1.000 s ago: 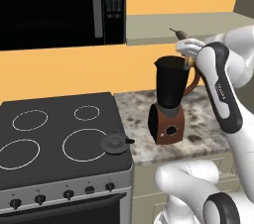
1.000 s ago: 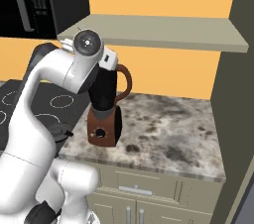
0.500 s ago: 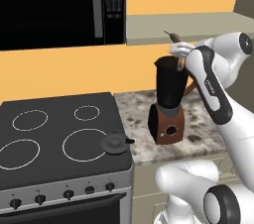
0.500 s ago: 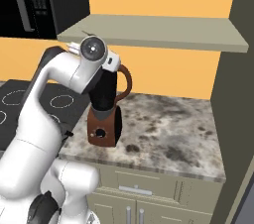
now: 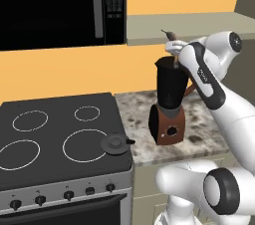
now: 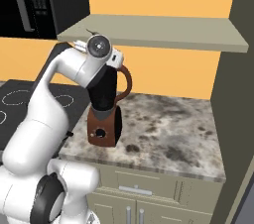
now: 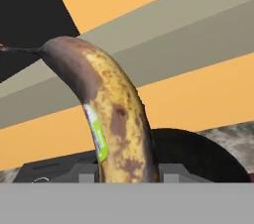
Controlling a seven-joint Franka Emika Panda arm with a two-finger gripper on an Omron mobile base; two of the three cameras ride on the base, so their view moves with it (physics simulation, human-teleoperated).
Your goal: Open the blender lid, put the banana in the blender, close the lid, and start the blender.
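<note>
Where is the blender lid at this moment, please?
In the left base view, the blender lid lies on the stove at its front right corner, left of the blender on the counter.

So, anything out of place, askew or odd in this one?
Only the blender lid: it lies on the stove top by the front right burner ring, off the open blender. That fits the job, since the gripper holds the banana above the jar. Nothing looks spilled or damaged.

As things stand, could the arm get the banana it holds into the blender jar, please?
Probably yes. The blender lid lies off on the stove, so the blender looks open on top, and the banana, gripped in the fingers, hangs by the jar's rim with nothing seen between them.
</note>
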